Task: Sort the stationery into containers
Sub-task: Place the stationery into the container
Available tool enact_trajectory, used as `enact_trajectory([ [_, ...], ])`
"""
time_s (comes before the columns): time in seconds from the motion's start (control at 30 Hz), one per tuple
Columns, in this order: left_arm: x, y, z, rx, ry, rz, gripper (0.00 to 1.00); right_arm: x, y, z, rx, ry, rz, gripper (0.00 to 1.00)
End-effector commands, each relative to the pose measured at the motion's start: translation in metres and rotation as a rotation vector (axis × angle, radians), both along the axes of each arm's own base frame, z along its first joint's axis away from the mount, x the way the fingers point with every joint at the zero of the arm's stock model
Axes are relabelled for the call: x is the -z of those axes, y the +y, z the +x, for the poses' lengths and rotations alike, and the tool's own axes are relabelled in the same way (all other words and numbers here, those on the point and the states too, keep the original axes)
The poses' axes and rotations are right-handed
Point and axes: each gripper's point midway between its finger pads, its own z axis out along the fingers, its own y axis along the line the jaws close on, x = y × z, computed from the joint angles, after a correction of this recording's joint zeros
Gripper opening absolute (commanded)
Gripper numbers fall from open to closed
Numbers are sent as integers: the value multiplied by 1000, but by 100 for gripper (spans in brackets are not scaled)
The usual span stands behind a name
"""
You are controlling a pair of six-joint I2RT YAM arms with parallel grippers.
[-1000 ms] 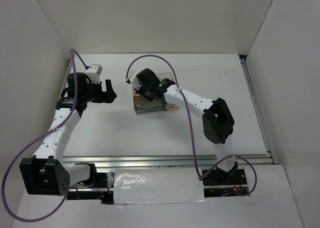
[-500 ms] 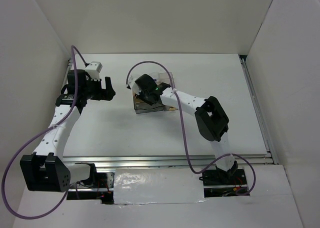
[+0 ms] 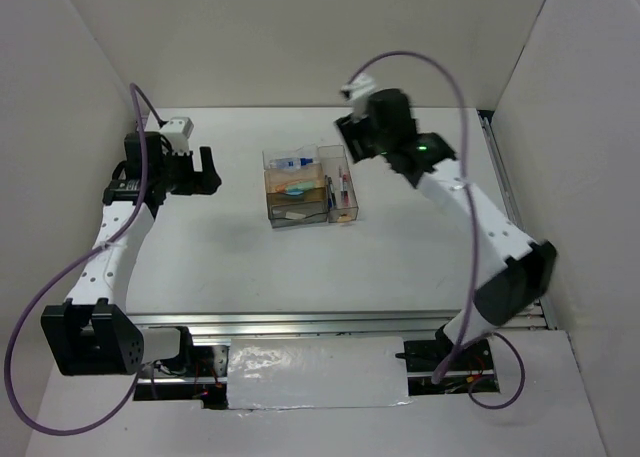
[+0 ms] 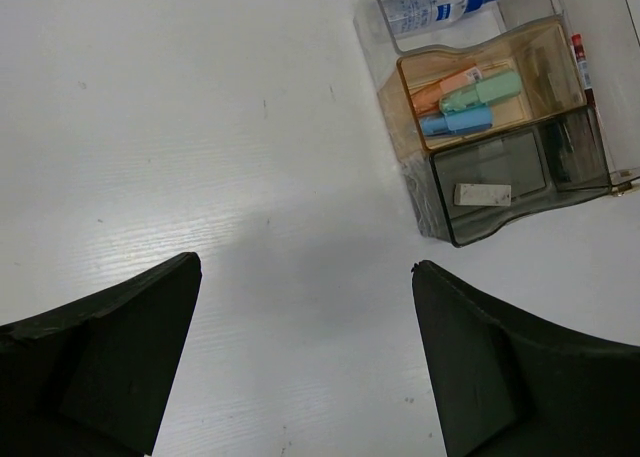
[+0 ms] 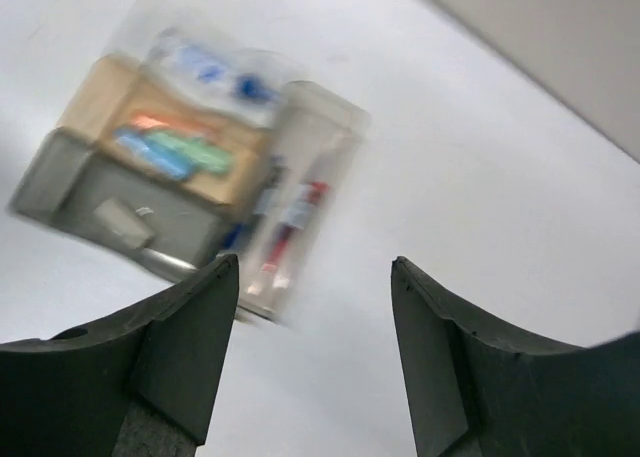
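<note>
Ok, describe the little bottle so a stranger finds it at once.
Start at the clear desk organizer on the white table. Its untinted far-end compartment holds one thing, lying flat: a small white bottle. Only it has a blue cap; the brown tier alongside holds orange, green and blue pieces.

White table (image 3: 250,267), pale enclosure walls (image 3: 300,37), silver strip (image 3: 315,377) at near edge

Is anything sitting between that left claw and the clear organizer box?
Nothing: only bare white table separates the left claw from the organizer, as the overhead and left wrist views both show.
</note>
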Motion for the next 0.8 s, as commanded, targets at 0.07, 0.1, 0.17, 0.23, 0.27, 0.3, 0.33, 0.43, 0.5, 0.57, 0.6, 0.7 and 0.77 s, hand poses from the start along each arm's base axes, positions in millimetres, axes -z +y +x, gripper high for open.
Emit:
enact_trajectory([
  [0.07, -2, 6, -9, 9, -23, 16, 99, 2, -116, -26, 219, 38, 60, 69],
  [0.1, -1, 9, -10, -2, -23, 30, 99, 28, -144, -30, 288, 86, 44, 69],
  [0.17, 12, 15, -14, -17, 1, 40, 99, 33, -168, -38, 340, 76, 73, 69],
  [0.23, 27, 18, -18, -19, 24, 46, 99, 64, -200, -47, 421, 128, 79, 70],
  [0.27, 32, 21, -19, -24, 33, 49, 99, 68, -206, -48, 434, 122, 98, 70],
  [0.3, 35, 23, -21, -20, 35, 63, 99, 87, -223, -54, 480, 158, 96, 70],
  [0.33, 42, 27, -23, -32, 44, 78, 99, 93, -229, -55, 497, 166, 101, 70],
  [0.43, 55, 39, -29, -41, 51, 157, 99, 121, -246, -65, 532, 251, 113, 70],
  [0.5, 62, 44, -35, -38, 56, 199, 99, 134, -249, -71, 546, 304, 129, 70],
  [0.57, 65, 49, -39, -44, 55, 235, 99, 148, -257, -76, 577, 350, 140, 70],
  [0.6, 73, 51, -43, -46, 70, 244, 99, 153, -259, -77, 583, 364, 146, 70],
  [0.7, 85, 55, -51, -51, 92, 262, 99, 161, -267, -82, 613, 372, 144, 70],
  [0.77, 91, 56, -52, -50, 103, 256, 99, 168, -268, -86, 622, 382, 135, 70],
])
